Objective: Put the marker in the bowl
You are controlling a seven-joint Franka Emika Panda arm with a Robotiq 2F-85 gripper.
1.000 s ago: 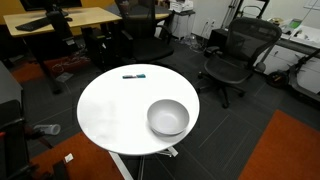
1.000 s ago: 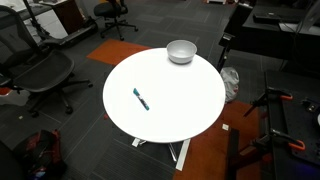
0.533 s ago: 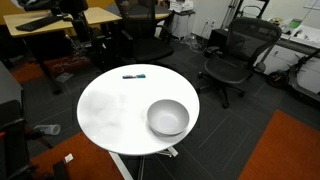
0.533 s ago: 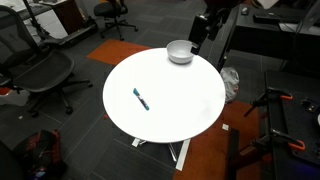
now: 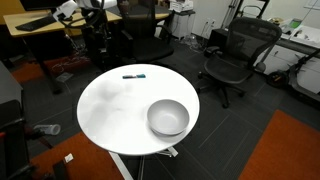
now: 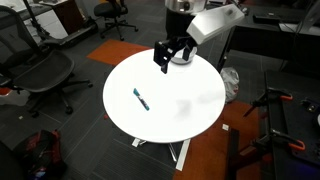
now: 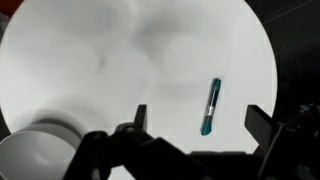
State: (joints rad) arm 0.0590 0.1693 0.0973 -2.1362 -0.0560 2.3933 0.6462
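An office; black mesh swivel chairs (image 5: 235, 52); wooden desk (image 5: 58, 18); dark carpet (image 5: 232, 128) with orange patches.

Dark teal-tipped marker (image 7: 210, 107) lying flat; grey-white bowl (image 5: 168, 129) upright, well apart.

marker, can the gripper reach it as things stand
Probably yes: the marker lies alone on the bare table, the bowl sits well aside, and the open gripper hangs above with nothing between.
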